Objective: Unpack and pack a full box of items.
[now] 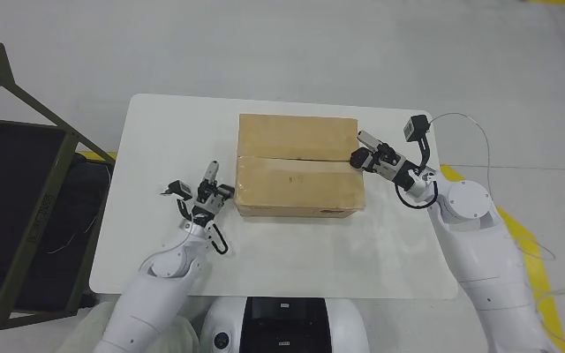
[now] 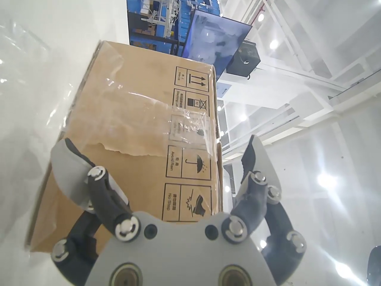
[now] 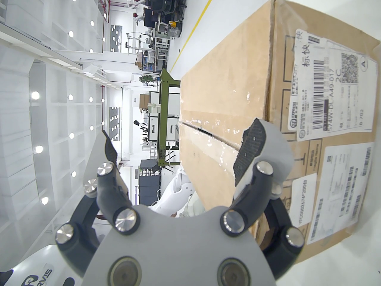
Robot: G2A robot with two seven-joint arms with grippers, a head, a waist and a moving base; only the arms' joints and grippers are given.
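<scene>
A closed brown cardboard box (image 1: pixel 298 164) lies in the middle of the white table (image 1: pixel 159 132), its two top flaps meeting along a taped seam. My left gripper (image 1: pixel 213 183) stands open just off the box's left end, which carries printed handling symbols (image 2: pixel 143 138) and clear tape. My right gripper (image 1: pixel 365 150) stands open at the box's right end, level with the top edge near the seam; that end (image 3: pixel 324 132) carries white shipping labels. Both grippers (image 2: pixel 160 162) (image 3: pixel 181 147) hold nothing.
A dark green frame with a black panel (image 1: pixel 35 203) stands on the floor left of the table. A yellow floor line (image 1: pixel 508 221) runs at the right. Bare table lies in front of the box and behind it.
</scene>
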